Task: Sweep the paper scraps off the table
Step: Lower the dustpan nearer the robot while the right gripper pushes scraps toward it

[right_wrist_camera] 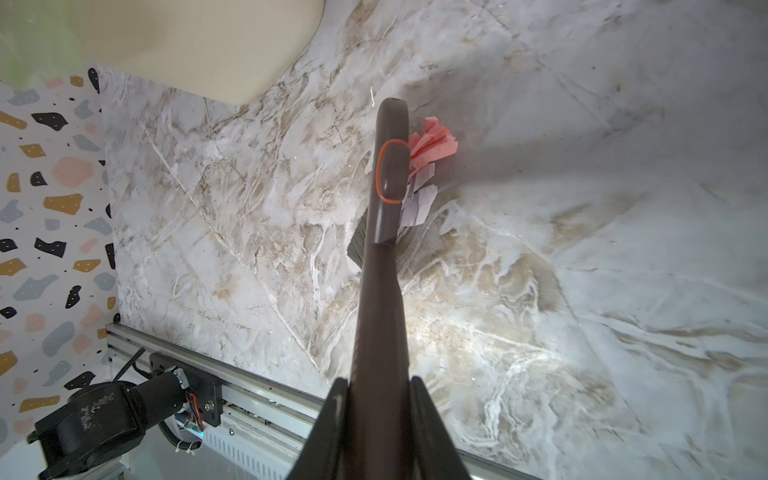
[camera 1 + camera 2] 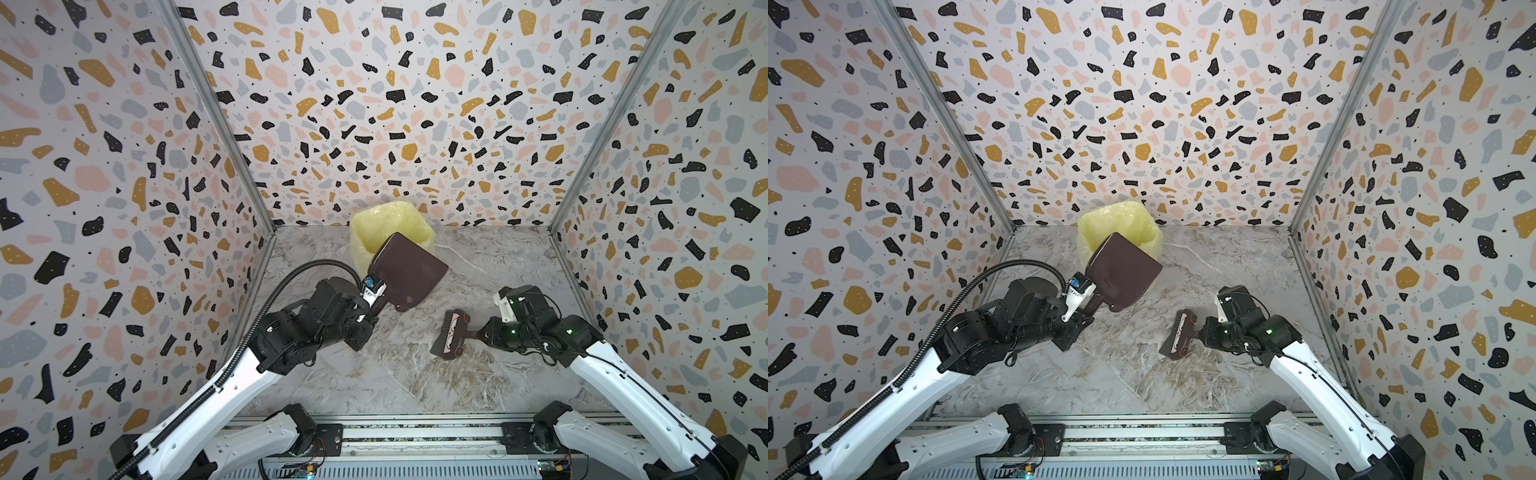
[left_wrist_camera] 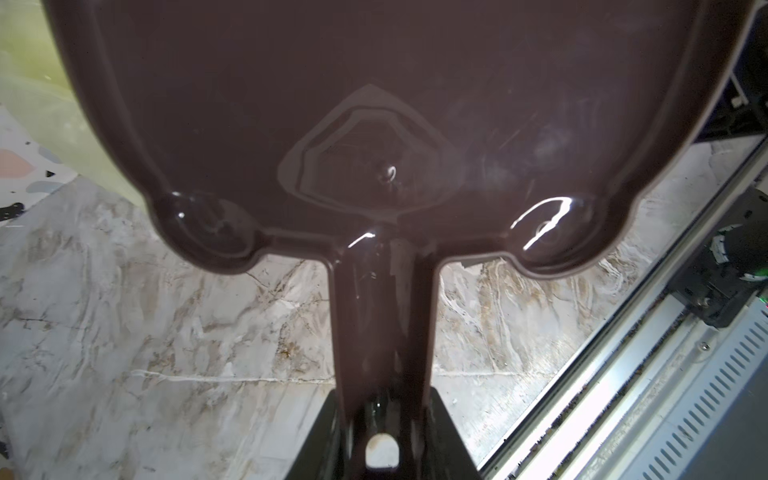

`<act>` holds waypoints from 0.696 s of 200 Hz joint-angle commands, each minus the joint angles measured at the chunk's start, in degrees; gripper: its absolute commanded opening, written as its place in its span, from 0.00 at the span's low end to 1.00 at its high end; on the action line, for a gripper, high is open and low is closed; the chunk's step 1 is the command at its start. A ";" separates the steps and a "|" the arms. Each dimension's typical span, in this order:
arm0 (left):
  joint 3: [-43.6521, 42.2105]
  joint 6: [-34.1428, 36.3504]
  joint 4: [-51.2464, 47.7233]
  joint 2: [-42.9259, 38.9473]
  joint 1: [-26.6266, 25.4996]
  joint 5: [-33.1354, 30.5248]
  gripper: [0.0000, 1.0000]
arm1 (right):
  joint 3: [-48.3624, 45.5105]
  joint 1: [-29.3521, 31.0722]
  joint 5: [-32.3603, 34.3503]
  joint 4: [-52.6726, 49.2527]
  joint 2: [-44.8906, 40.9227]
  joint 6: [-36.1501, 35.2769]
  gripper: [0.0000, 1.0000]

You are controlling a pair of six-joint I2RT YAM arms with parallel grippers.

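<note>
My left gripper (image 2: 370, 309) (image 2: 1084, 309) (image 3: 384, 399) is shut on the handle of a brown dustpan (image 2: 409, 272) (image 2: 1123, 272) (image 3: 374, 104). The pan is held off the table (image 2: 374, 374), its inner face up, with its far end over the yellow-lined bin (image 2: 386, 220) (image 2: 1117, 220). My right gripper (image 2: 478, 332) (image 2: 1202, 332) (image 1: 377, 380) is shut on the handle of a brown brush (image 2: 451, 334) (image 2: 1179, 334) (image 1: 386, 232) whose bristles are above the table. In the right wrist view, pink paper scraps (image 1: 432, 143) and lilac-white ones (image 1: 419, 203) lie below the brush head. Both top views hide them.
Speckled walls (image 2: 124, 208) close the table on the left, back and right. A metal rail (image 2: 415, 432) with the arm bases runs along the front edge. The bin stands at the back, left of centre.
</note>
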 commanded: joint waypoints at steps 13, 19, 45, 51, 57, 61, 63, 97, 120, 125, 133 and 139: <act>-2.90 -4.49 -0.73 -0.92 -3.35 -1.55 0.00 | 6.30 -0.24 -1.11 -8.18 -0.81 -1.52 0.00; -3.43 -4.87 -0.88 -0.77 -3.68 -1.46 0.00 | 7.64 -0.23 -1.13 -8.59 -0.87 -1.39 0.00; -5.94 -6.47 -1.76 -0.31 -5.45 -0.82 0.00 | 13.49 -0.42 1.60 -12.80 0.18 -2.51 0.00; -6.45 -6.70 -2.15 -0.09 -5.87 -0.87 0.00 | 14.82 -0.46 2.91 -14.24 0.66 -3.25 0.00; -7.01 -6.96 -2.44 -0.03 -6.29 -1.06 0.00 | 16.10 -0.52 4.44 -15.69 1.16 -4.06 0.00; -7.41 -7.16 -2.57 -0.05 -6.51 -1.15 0.00 | 16.83 -0.60 5.54 -16.58 1.50 -4.58 0.00; -7.65 -7.30 -2.62 0.00 -6.60 -1.11 0.00 | 17.20 -0.58 6.10 -17.02 1.64 -4.75 0.00; -11.59 -8.86 -2.58 0.57 -8.61 -1.00 0.00 | 21.83 -0.81 13.86 -20.71 3.48 -7.84 0.00; -14.04 -10.16 -1.80 1.89 -10.57 -0.61 0.00 | 24.70 -0.77 18.35 -22.11 5.78 -9.86 0.00; -14.58 -10.36 -1.55 2.36 -11.10 -0.65 0.00 | 25.41 -0.75 19.43 -22.33 6.34 -10.41 0.00; -15.43 -10.50 -1.55 3.21 -11.94 -0.72 0.00 | 26.41 -0.75 20.66 -22.59 7.18 -11.27 0.00; -15.99 -10.61 -1.44 3.92 -12.54 -0.89 0.00 | 27.26 -0.76 21.84 -22.89 7.87 -11.99 0.00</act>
